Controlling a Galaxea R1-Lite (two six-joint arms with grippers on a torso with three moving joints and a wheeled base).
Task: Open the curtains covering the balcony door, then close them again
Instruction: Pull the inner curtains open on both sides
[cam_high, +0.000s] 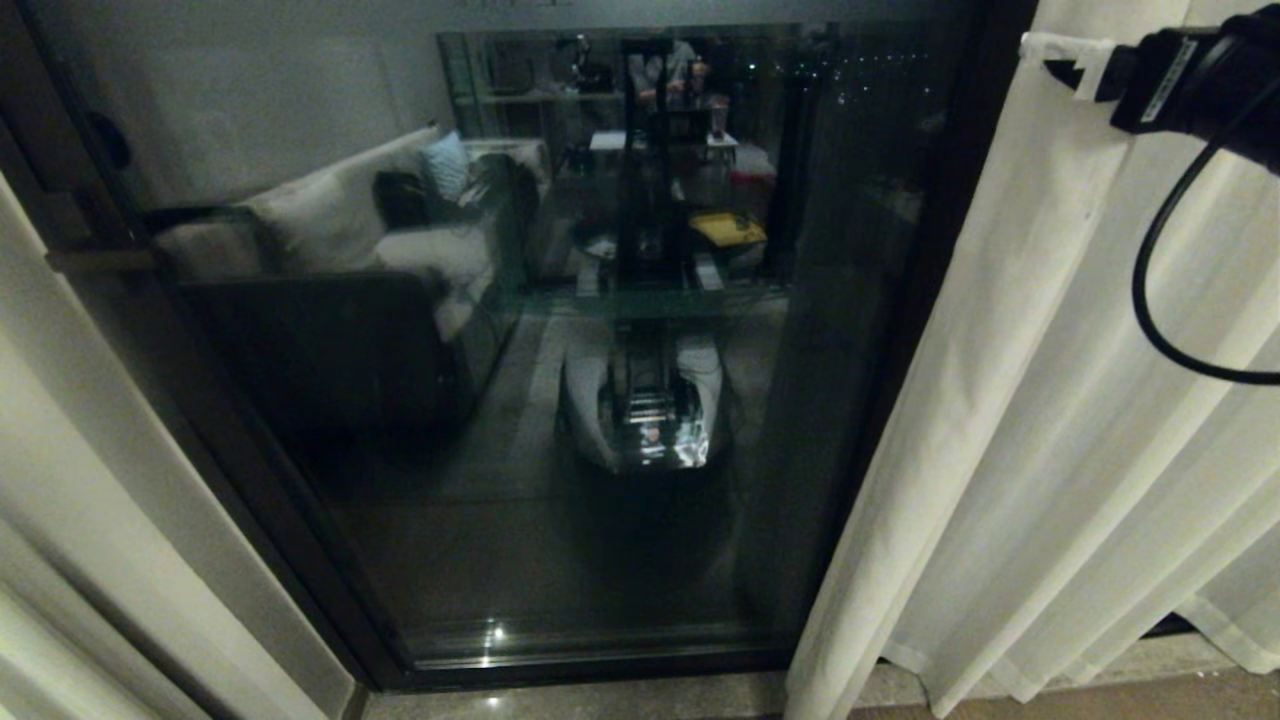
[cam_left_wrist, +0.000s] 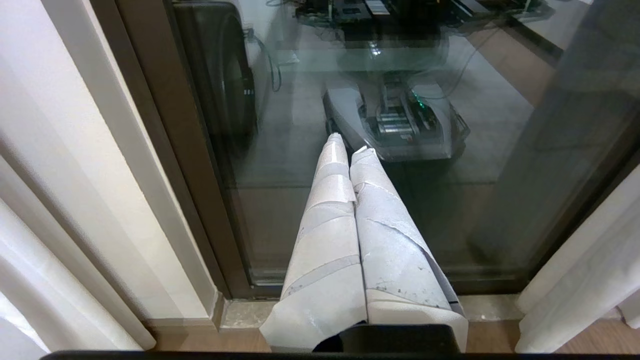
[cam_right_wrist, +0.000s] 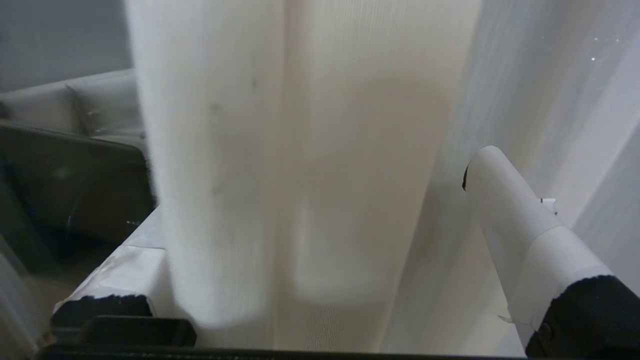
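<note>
The balcony door (cam_high: 560, 400) fills the middle of the head view, with dark glass uncovered in a dark frame. The cream curtains hang gathered at both sides: one panel at the left (cam_high: 70, 520), the other at the right (cam_high: 1050, 420). My right gripper (cam_high: 1070, 65) is high at the right panel's inner edge. In the right wrist view it (cam_right_wrist: 320, 190) is open, its taped fingers (cam_right_wrist: 505, 215) spread wide with a fold of the curtain (cam_right_wrist: 300, 150) between them. One finger is partly hidden behind the cloth. My left gripper (cam_left_wrist: 345, 142) is shut and empty, pointing low at the door glass (cam_left_wrist: 450, 210).
The glass reflects a sofa and my own base (cam_high: 645, 400). A lever handle (cam_high: 95, 260) sits on the door's left frame. A stone sill (cam_left_wrist: 240, 312) runs under the door. A black cable (cam_high: 1150, 270) loops down from my right wrist in front of the right panel.
</note>
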